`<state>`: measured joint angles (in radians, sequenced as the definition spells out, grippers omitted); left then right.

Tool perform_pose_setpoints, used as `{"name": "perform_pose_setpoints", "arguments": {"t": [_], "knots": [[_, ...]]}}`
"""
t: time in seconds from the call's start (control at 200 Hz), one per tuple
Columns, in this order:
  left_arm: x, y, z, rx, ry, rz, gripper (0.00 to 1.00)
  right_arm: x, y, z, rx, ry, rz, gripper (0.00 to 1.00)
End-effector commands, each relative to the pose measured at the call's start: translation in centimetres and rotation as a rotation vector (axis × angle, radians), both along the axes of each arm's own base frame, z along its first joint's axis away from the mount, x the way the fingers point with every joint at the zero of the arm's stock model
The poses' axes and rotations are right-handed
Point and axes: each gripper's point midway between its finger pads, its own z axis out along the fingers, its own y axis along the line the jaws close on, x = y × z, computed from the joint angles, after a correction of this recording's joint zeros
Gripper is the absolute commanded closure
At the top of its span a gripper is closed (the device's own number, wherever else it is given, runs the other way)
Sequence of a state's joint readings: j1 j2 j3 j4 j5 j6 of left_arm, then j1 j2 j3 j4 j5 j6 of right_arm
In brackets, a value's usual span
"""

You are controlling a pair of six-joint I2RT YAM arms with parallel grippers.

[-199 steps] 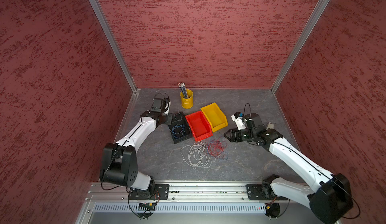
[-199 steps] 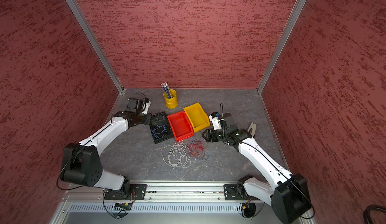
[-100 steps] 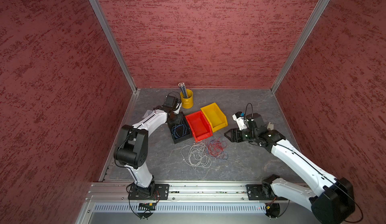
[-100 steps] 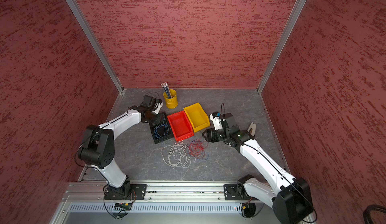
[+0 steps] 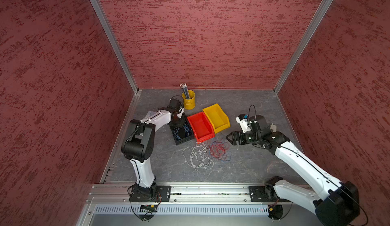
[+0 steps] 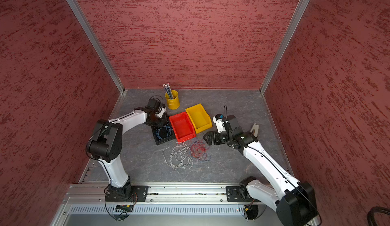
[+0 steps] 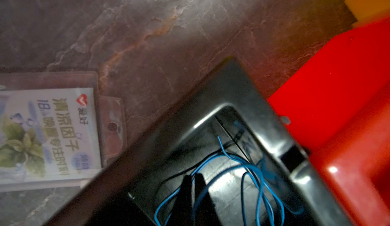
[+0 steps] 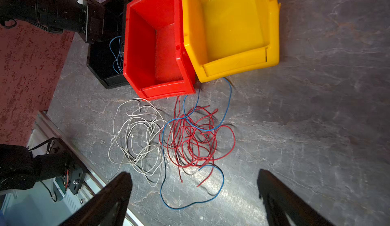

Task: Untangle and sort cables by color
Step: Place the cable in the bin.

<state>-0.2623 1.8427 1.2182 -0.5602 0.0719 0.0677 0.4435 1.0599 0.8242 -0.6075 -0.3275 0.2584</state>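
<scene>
Left of centre in a top view, the left gripper [image 5: 179, 124] is hanging inside the glossy black bin [image 5: 185, 140], probably delivering the thin blue cables [image 7: 251, 168] curling there. Its jaws are standing narrowly apart around one strand; whether they are pinching it cannot be told. Beside it, the rigid red bin [image 8: 160, 91] and yellow bin [image 8: 234, 66] are sitting empty, awaiting colours. Below them, whitish-grey loops [image 8: 135, 134] are lying just beside a red snarl [image 8: 190, 138] threaded with loose blue strands [image 8: 163, 172] on the marbled table [image 5: 242, 161]. At right, the right gripper [image 5: 230, 138] is hovering, its claw spread wide.
</scene>
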Motion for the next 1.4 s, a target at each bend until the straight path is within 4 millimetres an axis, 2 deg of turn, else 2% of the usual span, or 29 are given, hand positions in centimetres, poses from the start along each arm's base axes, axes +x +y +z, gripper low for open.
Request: {"name": "perform_pose_setpoints", "arguments": {"t": [0.0,0.06,0.255,0.386,0.511,0.641,0.736,0.922,1.122,1.398], "knots": [[0.7,-0.4,2.0,-0.041,-0.045,0.003,0.70,-0.1,-0.2,0.4,-0.010,-0.033,0.008,0.02],[0.7,-0.5,2.5,-0.048,-0.051,0.004,0.61,-0.2,0.0,0.1,-0.013,-0.023,0.020,0.01],[0.2,-0.7,3.7,-0.084,-0.054,0.015,0.42,-1.2,0.4,-2.5,-0.013,0.078,0.054,0.06],[-0.2,-0.8,4.8,-0.105,-0.065,0.020,0.33,-1.8,0.6,-3.7,-0.006,0.125,0.061,0.10],[-0.6,-1.0,6.3,-0.134,-0.083,0.027,0.26,-3.1,1.0,-4.9,-0.020,0.175,0.106,0.16],[-1.1,-1.3,8.4,-0.171,-0.109,0.033,0.15,-4.7,2.1,-6.0,-0.042,0.203,0.177,0.18],[-1.7,-1.6,9.9,-0.201,-0.124,0.034,0.00,-5.7,3.1,-6.7,-0.073,0.225,0.233,0.18],[-3.3,-1.4,12.0,-0.223,-0.147,0.050,0.00,-7.6,4.6,-8.2,-0.176,0.277,0.323,0.17],[-4.4,-0.9,14.0,-0.229,-0.188,0.062,0.00,-8.6,5.7,-9.8,-0.275,0.292,0.380,0.17],[-4.6,-0.9,16.0,-0.261,-0.247,0.062,0.00,-7.3,6.4,-10.0,-0.354,0.242,0.396,0.18]]}}
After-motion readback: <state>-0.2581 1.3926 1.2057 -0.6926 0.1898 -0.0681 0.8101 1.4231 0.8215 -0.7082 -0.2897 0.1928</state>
